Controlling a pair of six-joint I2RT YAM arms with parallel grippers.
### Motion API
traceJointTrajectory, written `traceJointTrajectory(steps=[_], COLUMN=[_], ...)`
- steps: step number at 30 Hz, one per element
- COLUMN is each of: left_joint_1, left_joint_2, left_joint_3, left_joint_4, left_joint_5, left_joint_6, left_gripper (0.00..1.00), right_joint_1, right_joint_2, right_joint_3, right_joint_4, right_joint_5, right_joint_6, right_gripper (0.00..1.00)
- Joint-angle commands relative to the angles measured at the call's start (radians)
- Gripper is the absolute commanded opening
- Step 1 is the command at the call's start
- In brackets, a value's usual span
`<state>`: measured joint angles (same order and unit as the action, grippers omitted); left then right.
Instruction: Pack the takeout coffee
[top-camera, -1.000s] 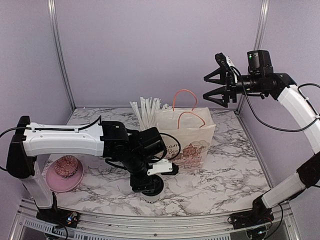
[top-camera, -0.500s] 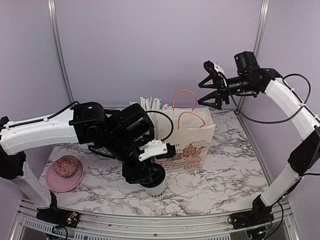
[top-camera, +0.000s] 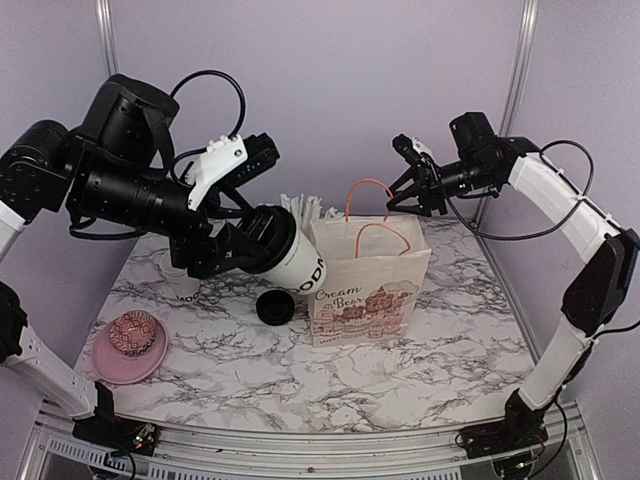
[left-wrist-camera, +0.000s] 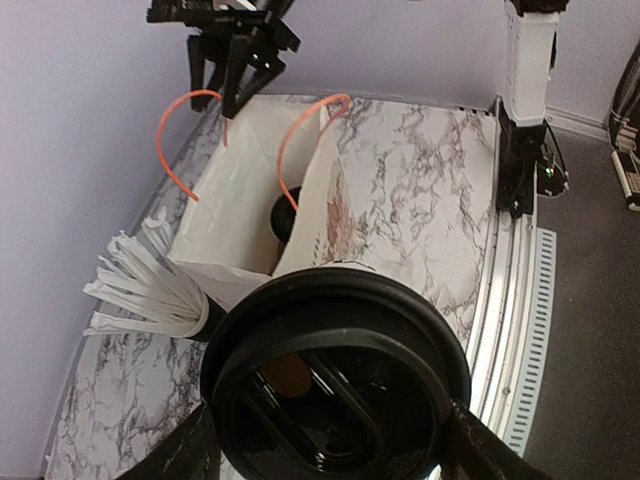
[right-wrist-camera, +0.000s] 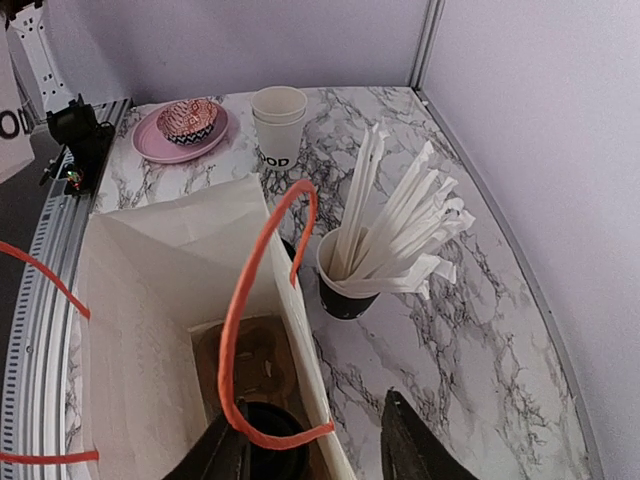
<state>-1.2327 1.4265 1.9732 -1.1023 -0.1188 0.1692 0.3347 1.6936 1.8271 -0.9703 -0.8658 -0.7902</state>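
1. While the left gripper (left-wrist-camera: 335, 445) hangs high over the table (top-camera: 430, 370), its 2 fingers are clamped on the sides of 1 lidded cup (top-camera: 297, 262). The cup is tilted in the air just left of the bag (top-camera: 370, 290), with its black lid (left-wrist-camera: 335, 370) facing the wrist camera.
2. The right gripper (right-wrist-camera: 312, 420) hovers over the far side of the bag's open mouth. Its 2 fingers stand apart with 1 orange handle (right-wrist-camera: 262, 300) looping up between them, and nothing is pinched.
3. Lidded cups: 2. The second cup (right-wrist-camera: 262, 428) sits down inside the bag with only its black lid showing, beside brown cardboard (right-wrist-camera: 245, 365) on the bag's floor.
4. Bag: 1, white paper, with 2 orange handles.
5. Lidless cups (right-wrist-camera: 279, 125): 2, white, stacked, standing on the table near the plate.
6. Straw cup (right-wrist-camera: 345, 290): 1, black, just beside the bag, holding a fan of white wrapped straws that I cannot count.
7. Plate (right-wrist-camera: 150, 138): 1, pink, carrying 1 patterned bowl.
8. Round black thing (top-camera: 273, 307): 1, on the table just left of the bag. I cannot tell what it is.
9. Writing: the held cup shows "ODA" near its base, and the stacked cups show "OD". The bag's front reads "Cream" above a word that looks like "Bear", over a drawing.
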Motion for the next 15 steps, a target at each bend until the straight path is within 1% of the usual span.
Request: traceJointTrajectory(steps=[1,3,7,11,15], left_joint_1=[-0.005,-0.005,-0.005,-0.004,-0.005], left_joint_2=[0.065,0.115,0.208,0.295,0.349], left_joint_3=[0.126,0.179,0.233,0.283,0.293], left_joint_4=[-0.005,0.015,0.066,0.102,0.128], left_joint_5=[-0.175,-0.218,-0.279,-0.295,-0.311], left_joint_6=[0.027,0.046,0.093,0.127,0.164], left_gripper=[0.56,0.55,0.54,0.53,0.53], right_joint_1=[0.019,0.039,0.104,0.127,0.129], right_joint_2=[-0.038,-0.036,-0.064,-0.149,-0.213], right_joint_3=[0.006,0.006,-0.03,-0.125,-0.187], right_joint_4=[0.075,0.055,0.018,0.059,0.087], right_joint_5=[-0.036,-0.037,-0.002,0.0,-0.015], right_joint_6=[0.045,0.033,0.007,0.025,0.058], right_gripper=[0.34,0.22,0.03,0.01,0.0])
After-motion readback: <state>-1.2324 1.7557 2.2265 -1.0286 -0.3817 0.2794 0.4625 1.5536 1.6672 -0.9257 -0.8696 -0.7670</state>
